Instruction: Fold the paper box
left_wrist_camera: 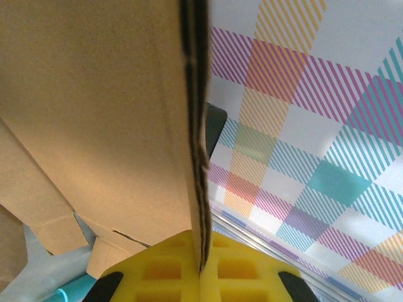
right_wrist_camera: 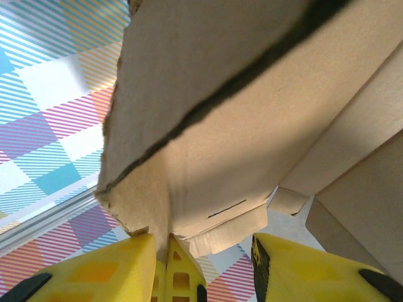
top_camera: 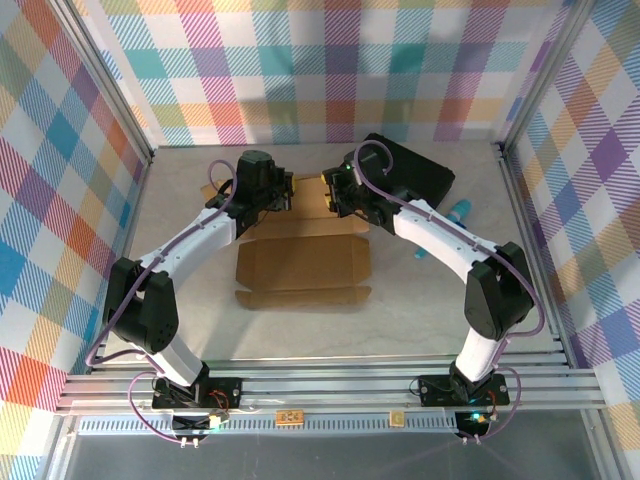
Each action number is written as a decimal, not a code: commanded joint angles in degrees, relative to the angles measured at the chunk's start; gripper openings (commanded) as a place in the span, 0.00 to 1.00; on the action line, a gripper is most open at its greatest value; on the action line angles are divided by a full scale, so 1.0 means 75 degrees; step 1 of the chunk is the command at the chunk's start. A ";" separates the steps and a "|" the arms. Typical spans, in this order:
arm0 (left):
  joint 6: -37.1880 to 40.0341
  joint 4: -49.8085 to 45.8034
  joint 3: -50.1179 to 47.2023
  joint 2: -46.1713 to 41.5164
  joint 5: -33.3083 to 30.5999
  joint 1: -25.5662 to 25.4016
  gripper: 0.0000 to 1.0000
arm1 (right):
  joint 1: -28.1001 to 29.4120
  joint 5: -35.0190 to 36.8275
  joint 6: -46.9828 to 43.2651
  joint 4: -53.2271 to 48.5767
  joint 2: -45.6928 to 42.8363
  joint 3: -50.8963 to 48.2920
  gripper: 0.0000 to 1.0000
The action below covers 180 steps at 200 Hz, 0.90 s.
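The paper box (top_camera: 300, 262) is a brown cardboard sheet lying open in the middle of the table, with its front flap folded up a little. Both grippers are at its far edge, where the rear panel is lifted. My left gripper (top_camera: 283, 196) is shut on that panel; in the left wrist view the yellow fingers (left_wrist_camera: 203, 255) pinch the edge of the cardboard (left_wrist_camera: 107, 107). My right gripper (top_camera: 336, 196) is at the same panel's right end. In the right wrist view its gripper (right_wrist_camera: 201, 242) has jaws well apart, and a cardboard flap (right_wrist_camera: 208, 132) rests against the left finger (right_wrist_camera: 101, 270).
A black hard briefcase (top_camera: 415, 170) lies at the back right, just behind the right arm. A teal bottle-like object (top_camera: 452, 213) lies to its right. Plaid walls and an aluminium frame close the table in on three sides.
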 commanded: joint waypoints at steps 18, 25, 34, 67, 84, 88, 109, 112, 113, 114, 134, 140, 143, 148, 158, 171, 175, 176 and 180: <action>-0.0156 0.0105 -0.0167 -0.0385 0.0393 0.0090 0.00 | 0.0152 0.0180 -0.0035 0.0391 0.0016 0.0263 0.45; -0.0158 0.0089 -0.0161 -0.0398 0.0405 0.0102 0.00 | 0.0158 0.0171 -0.0058 0.0375 0.0042 0.0266 0.45; -0.0155 0.0017 -0.0134 -0.0410 0.0431 0.0113 0.00 | 0.0170 0.0144 -0.0038 0.0361 0.0038 0.0263 0.44; -0.0273 0.0007 -0.0239 -0.0457 0.0510 0.0175 0.00 | 0.0217 0.0223 -0.0402 0.0087 0.0084 0.0653 0.45; -0.0273 0.0021 -0.0177 -0.0458 0.0538 0.0172 0.00 | 0.0226 0.0168 -0.0259 0.0072 0.0276 0.0627 0.45; -0.0262 0.0003 -0.0154 -0.0448 0.0555 0.0172 0.00 | 0.0229 0.0148 -0.0239 0.0069 0.0343 0.0637 0.45; -0.0242 -0.0033 -0.0032 -0.0422 0.0632 0.0160 0.00 | 0.0240 -0.0034 -0.0001 0.0139 0.0716 0.0714 0.41; -0.0248 -0.0028 -0.0024 -0.0422 0.0654 0.0160 0.00 | 0.0240 -0.0026 0.0008 0.0166 0.0738 0.0718 0.40; -0.0255 -0.0028 -0.0019 -0.0422 0.0658 0.0160 0.00 | 0.0241 -0.0009 -0.0008 0.0185 0.0763 0.0736 0.39; -0.0252 -0.0022 -0.0022 -0.0422 0.0660 0.0160 0.00 | 0.0241 0.0002 -0.0005 0.0188 0.0774 0.0745 0.39; -0.0284 -0.0015 -0.0049 -0.0496 0.0739 0.0160 0.00 | 0.0229 0.0206 -0.0103 -0.0032 0.0950 0.1070 0.34; -0.0285 -0.0022 -0.0080 -0.0533 0.0754 0.0161 0.00 | 0.0207 0.0234 -0.0131 -0.0137 0.1006 0.1187 0.32; -0.0280 -0.0027 -0.0093 -0.0557 0.0756 0.0160 0.00 | 0.0200 0.0225 -0.0130 -0.0200 0.1025 0.1248 0.31; -0.0276 -0.0040 -0.0133 -0.0599 0.0749 0.0160 0.00 | 0.0185 0.0196 -0.0120 -0.0305 0.1088 0.1340 0.30; -0.0284 -0.0029 -0.0205 -0.0686 0.0756 0.0160 0.00 | 0.0172 0.0154 -0.0095 -0.0482 0.1163 0.1463 0.25; -0.0285 0.0024 -0.0311 -0.0777 0.0792 0.0172 0.00 | 0.0170 0.0163 -0.0106 -0.0584 0.1197 0.1526 0.10; -0.0284 0.0050 -0.0334 -0.0788 0.0828 0.0183 0.00 | 0.0170 0.0184 -0.0132 -0.0621 0.1188 0.1529 0.05; -0.0284 0.0058 -0.0338 -0.0792 0.0839 0.0183 0.00 | 0.0170 0.0186 -0.0143 -0.0637 0.1185 0.1534 0.04; -0.0279 0.0096 -0.0352 -0.0808 0.0905 0.0195 0.00 | 0.0160 0.0203 -0.0180 -0.0687 0.1177 0.1539 0.01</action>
